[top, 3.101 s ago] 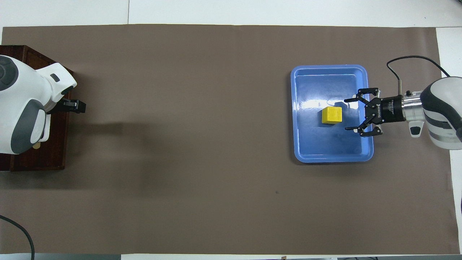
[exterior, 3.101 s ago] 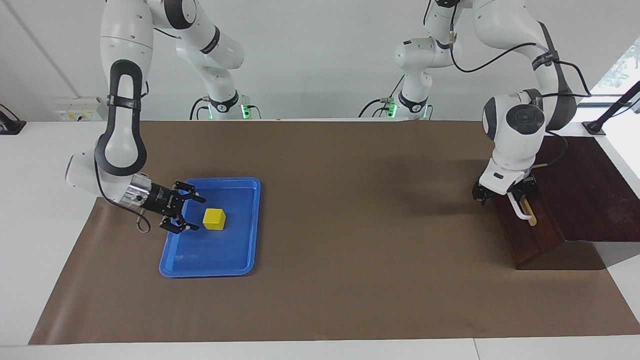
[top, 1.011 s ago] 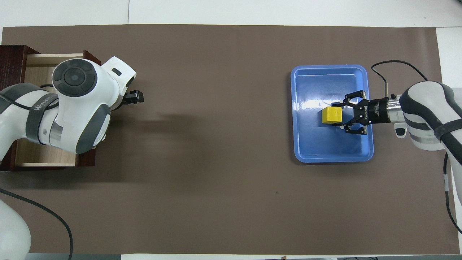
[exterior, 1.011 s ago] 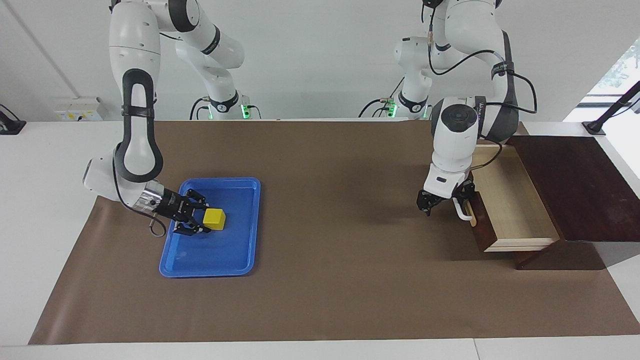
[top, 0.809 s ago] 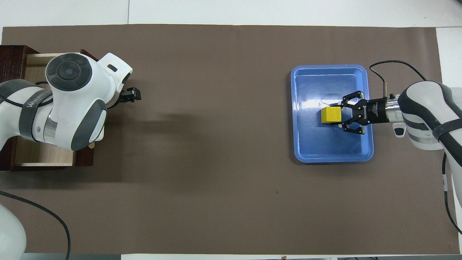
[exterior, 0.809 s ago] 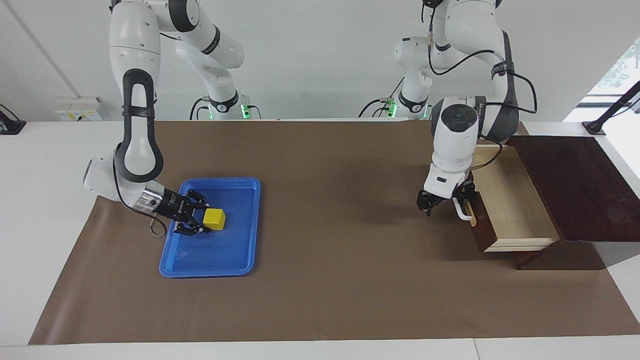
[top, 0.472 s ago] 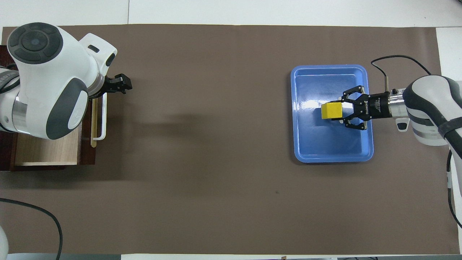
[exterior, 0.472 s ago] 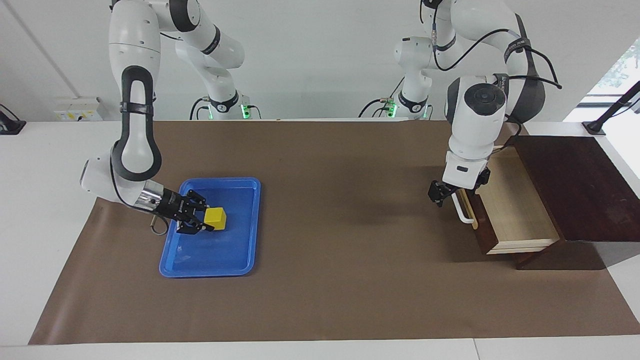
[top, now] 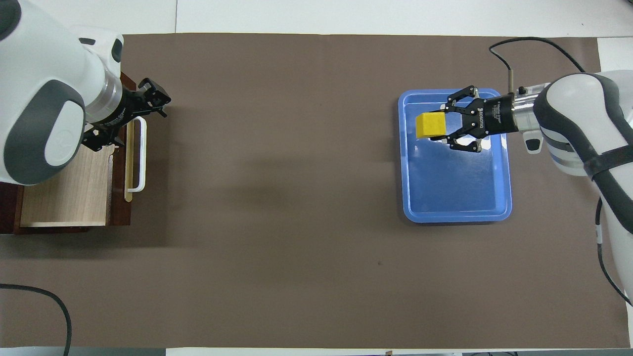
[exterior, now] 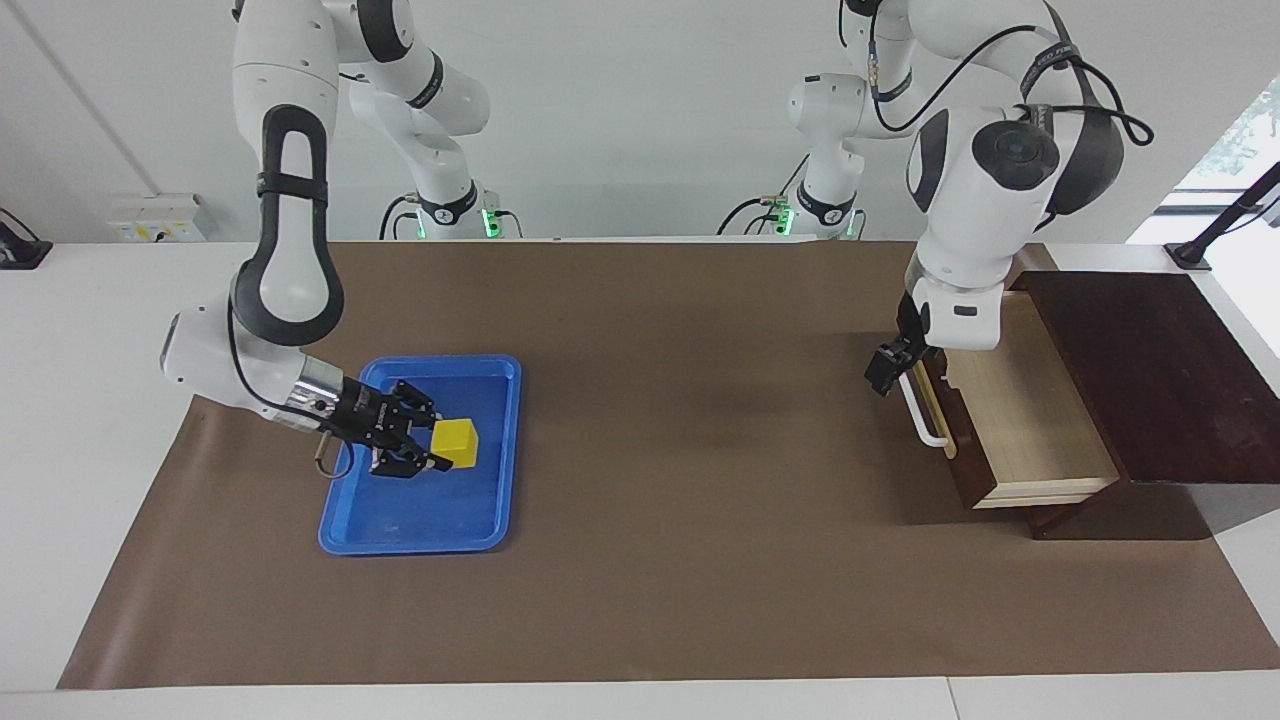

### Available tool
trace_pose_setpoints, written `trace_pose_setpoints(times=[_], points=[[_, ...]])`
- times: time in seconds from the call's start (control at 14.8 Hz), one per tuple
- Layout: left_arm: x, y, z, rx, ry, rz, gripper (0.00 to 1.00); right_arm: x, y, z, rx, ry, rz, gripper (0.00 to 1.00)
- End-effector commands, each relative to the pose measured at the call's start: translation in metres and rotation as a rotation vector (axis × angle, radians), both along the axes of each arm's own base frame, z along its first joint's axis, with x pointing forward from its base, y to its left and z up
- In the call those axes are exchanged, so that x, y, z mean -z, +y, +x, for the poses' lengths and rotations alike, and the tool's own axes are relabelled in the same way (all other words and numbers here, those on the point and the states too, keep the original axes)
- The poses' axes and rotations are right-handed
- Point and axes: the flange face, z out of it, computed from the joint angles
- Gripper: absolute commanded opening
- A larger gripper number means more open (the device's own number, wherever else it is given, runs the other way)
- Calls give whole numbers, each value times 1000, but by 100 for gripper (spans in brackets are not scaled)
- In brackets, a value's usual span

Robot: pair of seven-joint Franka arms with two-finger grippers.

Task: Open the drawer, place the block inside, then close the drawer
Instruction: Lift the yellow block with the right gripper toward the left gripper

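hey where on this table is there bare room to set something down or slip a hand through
The widest free patch is the brown mat between the blue tray and the open drawer. The drawer's pale floor is bare too. It is crowded at the tray, where the right end effector holds the yellow block, and at the drawer handle, under the left end effector.

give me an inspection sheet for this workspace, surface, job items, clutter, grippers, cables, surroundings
Surface: brown mat on a white table.
Job's things: drawer open, pale inside bare; yellow block held over the blue tray.
Clutter: nothing seen.
Grippers: right gripper shut on the block; left gripper open, above the drawer's white handle, not holding it.
Cables: black cables along both arms.
Surroundings: white wall, wall socket.
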Motion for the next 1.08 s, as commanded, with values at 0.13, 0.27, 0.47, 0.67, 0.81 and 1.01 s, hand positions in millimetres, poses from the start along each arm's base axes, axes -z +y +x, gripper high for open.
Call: trace_pose_setpoints(times=[0.13,0.27,0.47,0.67,0.81,1.01], points=[[-33,-8,-16,-449,-38,-59,100,-18,72,4,20,33,18,0],[-33,-13,-17,-613,-32,-94,100,-22,101,1,20,41,72,0],[-34,-23,-19,-934,-49,-99,100,-35,147,0,32,49,85,0],[-34,-37,-20,-957,-65,-110,100,-40,195,-1,79,53,62,0],[-22,-59,-23,-923,-68,-72,100,-44,243,-6,100,65,37,0],[10,-73,4,-991,-57,-43,100,-50,281,-15,86,63,-29,0]])
